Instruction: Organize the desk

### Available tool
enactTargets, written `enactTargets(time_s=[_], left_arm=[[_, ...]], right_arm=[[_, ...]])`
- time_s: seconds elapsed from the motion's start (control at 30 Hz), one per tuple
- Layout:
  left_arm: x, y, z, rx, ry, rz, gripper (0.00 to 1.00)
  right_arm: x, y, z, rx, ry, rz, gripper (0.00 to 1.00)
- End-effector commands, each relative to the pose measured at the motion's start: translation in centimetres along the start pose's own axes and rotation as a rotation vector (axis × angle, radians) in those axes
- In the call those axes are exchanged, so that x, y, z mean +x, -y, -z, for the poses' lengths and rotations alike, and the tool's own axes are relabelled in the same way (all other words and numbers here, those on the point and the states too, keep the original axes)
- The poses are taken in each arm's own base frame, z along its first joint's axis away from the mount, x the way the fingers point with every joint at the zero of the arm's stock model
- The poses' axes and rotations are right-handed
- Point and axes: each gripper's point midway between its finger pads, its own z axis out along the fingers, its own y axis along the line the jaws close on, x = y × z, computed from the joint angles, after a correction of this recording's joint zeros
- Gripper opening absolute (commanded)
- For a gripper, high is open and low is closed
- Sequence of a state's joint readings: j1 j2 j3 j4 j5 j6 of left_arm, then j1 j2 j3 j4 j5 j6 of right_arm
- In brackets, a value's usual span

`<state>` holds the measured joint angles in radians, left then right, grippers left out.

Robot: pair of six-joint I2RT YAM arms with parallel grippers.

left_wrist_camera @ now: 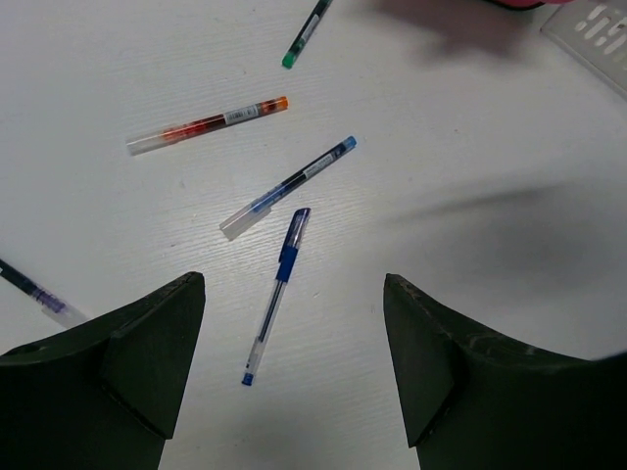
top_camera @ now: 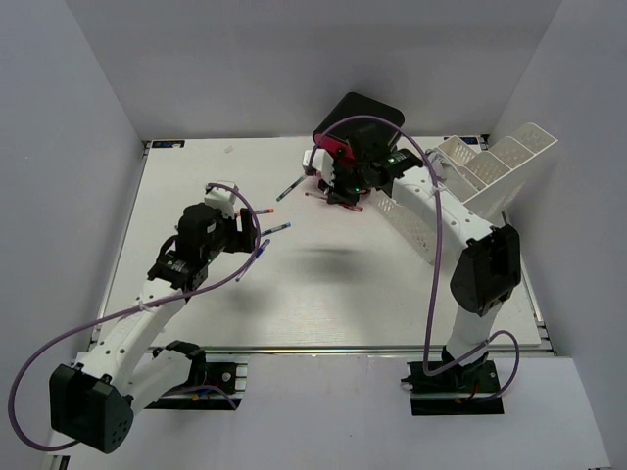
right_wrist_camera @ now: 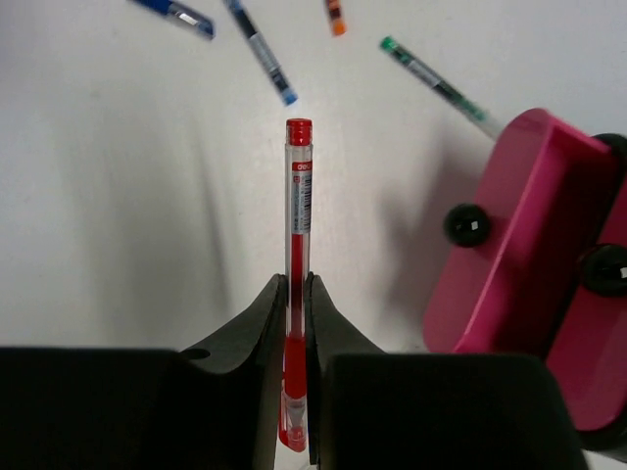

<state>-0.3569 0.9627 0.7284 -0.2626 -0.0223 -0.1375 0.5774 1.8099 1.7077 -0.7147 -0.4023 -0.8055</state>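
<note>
1 slim clear red pen (right_wrist_camera: 299, 186) clamped in right hand (right_wrist_camera: 296, 282) beside pink drawer (right_wrist_camera: 519, 235); left hand (left_wrist_camera: 292, 284) gapes over matte white bench (top_camera: 323, 304).

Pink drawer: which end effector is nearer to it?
Right. The right end effector, shut on a red pen, sits just beside the pink drawer. The left end effector hovers open over a blue pen, farther across the desk.

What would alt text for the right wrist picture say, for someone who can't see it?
A black gripper pinches a red pen that points straight away, with the white desk behind it. A pink drawer stands open at the right. A green pen and a blue-capped pen lie farther off.
</note>
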Motion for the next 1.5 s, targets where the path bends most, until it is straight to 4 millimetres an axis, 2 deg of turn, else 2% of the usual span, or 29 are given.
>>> enactTargets(time_s=[0.0,0.17,0.43,0.63,0.9,1.17,1.47], left_arm=[[-0.9,-0.6,0.1,-0.033,0.018,-0.012,0.83],[-0.5,-0.7,-0.1,-0.039,-0.001,-0.018,0.83],[-0.4,-0.6,-0.2,-0.032,-0.008,-0.019,0.83],[-0.5,-0.5,-0.2,-0.026,-0.008,-0.021,0.83],[-0.4,-0.4,-0.3,-0.02,-0.011,-0.022,0.83],[-0.5,-0.3,-0.2,-0.018,-0.01,-0.022,0.83],[-0.5,-0.4,-0.2,-0.02,-0.01,-0.022,0.83]], right_arm=[[-2.7,3.2,-0.2,0.107,0.068,-0.028,0.0],[-4.5,7.1,-0.6,0.246,0.125,-0.01,0.0],[-6.0,11.3,-1.1,0.399,0.187,-0.011,0.0],[-5.2,14.1,-3.1,0.494,0.178,0.022,0.0],[-2.8,17.7,-4.2,0.604,0.135,0.053,0.0],[0.0,18.7,-4.7,0.606,0.088,0.033,0.02],[0.8,18.6,-4.5,0.587,0.072,0.028,0.08]])
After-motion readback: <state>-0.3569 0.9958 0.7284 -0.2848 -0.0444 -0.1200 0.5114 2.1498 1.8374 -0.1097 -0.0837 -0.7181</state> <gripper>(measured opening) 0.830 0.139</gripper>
